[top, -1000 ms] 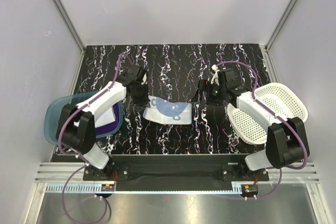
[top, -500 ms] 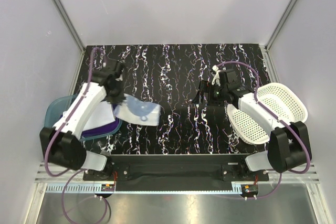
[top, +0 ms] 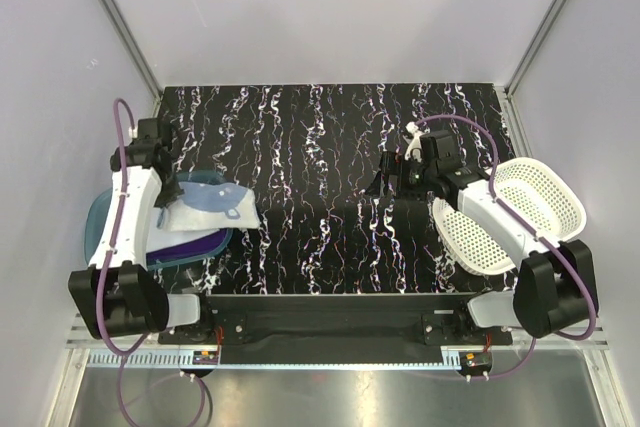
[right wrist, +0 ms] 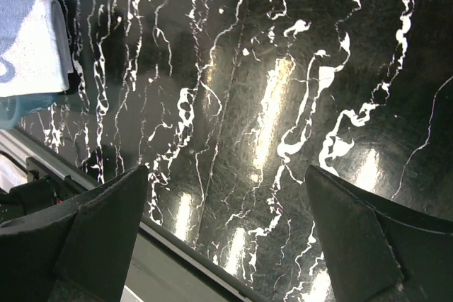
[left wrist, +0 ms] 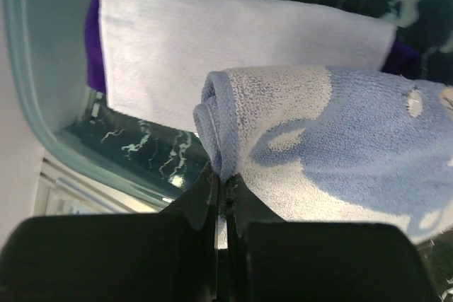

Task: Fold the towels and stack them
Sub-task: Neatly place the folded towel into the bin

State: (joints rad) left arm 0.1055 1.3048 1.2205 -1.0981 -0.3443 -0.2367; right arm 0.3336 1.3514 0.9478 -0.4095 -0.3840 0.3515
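The left gripper (left wrist: 223, 183) has its jaws pinched tight on the rolled edge of the blue towel (left wrist: 333, 146). The towel hangs over the teal tub (left wrist: 32, 104). Inside the tub lies the white towel (left wrist: 233, 54), and it sits on top of the purple towel (left wrist: 92, 47). So the step now looks like putting the blue towel on top of that pile.

To do it well, the arm should bring the blue towel right over the white one, so the edges match. Seen from above, part of the blue towel pokes out past the tub's side toward the middle of the table (top: 320, 147). It likely needs to go a bit more over the pile. Then the arm should go down slowly until the towel lies flat, and only then let go. If it lets go too high, the fold may flop open.

The right gripper (right wrist: 226, 206) has its jaws wide apart and holds nothing. It hovers over the table, near the white basket (top: 545, 192).
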